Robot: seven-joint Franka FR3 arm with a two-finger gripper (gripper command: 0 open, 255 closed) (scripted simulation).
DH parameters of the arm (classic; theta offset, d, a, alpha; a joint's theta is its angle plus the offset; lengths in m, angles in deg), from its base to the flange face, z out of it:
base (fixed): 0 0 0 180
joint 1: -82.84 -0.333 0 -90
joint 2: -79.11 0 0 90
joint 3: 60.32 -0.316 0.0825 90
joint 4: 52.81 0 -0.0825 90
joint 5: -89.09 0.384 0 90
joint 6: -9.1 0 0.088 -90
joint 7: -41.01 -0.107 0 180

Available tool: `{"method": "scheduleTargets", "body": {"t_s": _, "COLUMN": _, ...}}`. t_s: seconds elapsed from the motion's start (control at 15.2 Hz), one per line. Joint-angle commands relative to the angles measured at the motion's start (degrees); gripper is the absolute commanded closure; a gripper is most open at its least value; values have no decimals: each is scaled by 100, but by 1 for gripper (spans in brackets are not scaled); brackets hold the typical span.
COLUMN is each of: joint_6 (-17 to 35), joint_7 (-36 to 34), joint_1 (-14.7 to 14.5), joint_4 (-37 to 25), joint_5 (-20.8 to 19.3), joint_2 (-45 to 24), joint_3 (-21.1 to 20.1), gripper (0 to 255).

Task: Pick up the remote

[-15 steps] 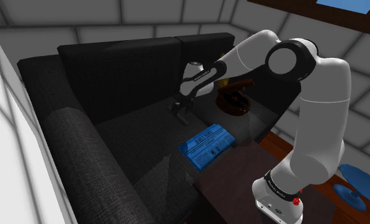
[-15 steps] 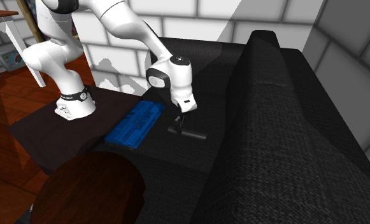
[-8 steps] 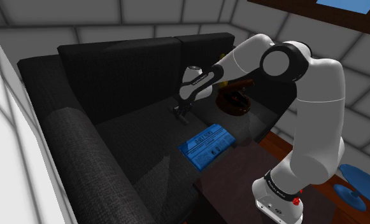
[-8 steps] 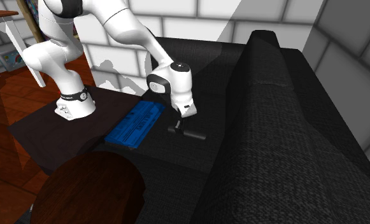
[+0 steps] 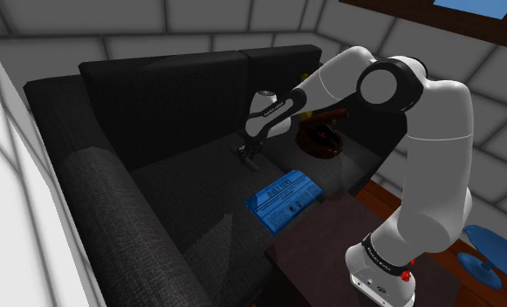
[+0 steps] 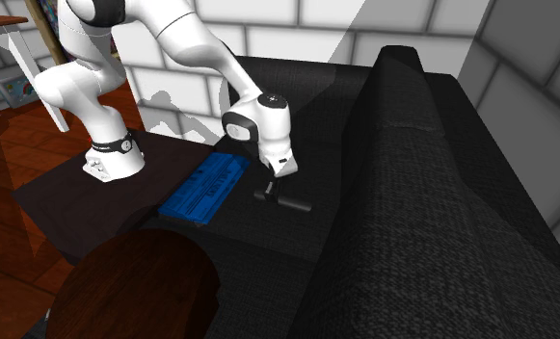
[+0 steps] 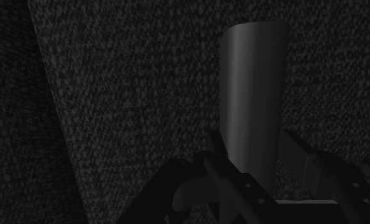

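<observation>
Remote (image 6: 289, 202) sits on the black sofa's (image 6: 413, 193) seat cushion in the second exterior view, a slim dark bar lying flat just beside a flat blue book (image 6: 205, 188) that rests at the cushion's front edge. Your white arm (image 6: 186, 43) rises from the dark stand (image 6: 66, 193), arches over and drops its wrist nearly straight down. The black gripper (image 6: 268, 188) points at the cushion and meets the bar at the end nearer the book.

From the shoulder view you see the arm climb from the lower right, bend at the elbow high up, and reach down and to the left. The gripper is low over the seat, above the blue book in this picture. The remote is hard to make out here against the dark fabric.

In the wrist view the remote looks plain dark grey, smooth and straight-sided, and runs away from the hand across the coarse weave. Your fingers (image 7: 215, 151) are nearly closed, one pressed to each long side, clasping it.
</observation>
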Motion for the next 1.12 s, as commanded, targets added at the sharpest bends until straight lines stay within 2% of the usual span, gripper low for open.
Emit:
{"method": "scheduleTargets", "body": {"t_s": 0.0, "joint_6": -52, "joint_7": 2, "joint_1": 2, "joint_4": -10, "joint_5": 1, "joint_2": 37, "joint_3": -3, "gripper": 255}}
{"method": "scheduleTargets", "body": {"t_s": 1.06, "joint_6": -848, "joint_7": -44, "joint_1": 19, "joint_4": 36, "joint_5": 8, "joint_2": 881, "joint_3": -14, "gripper": 255}}
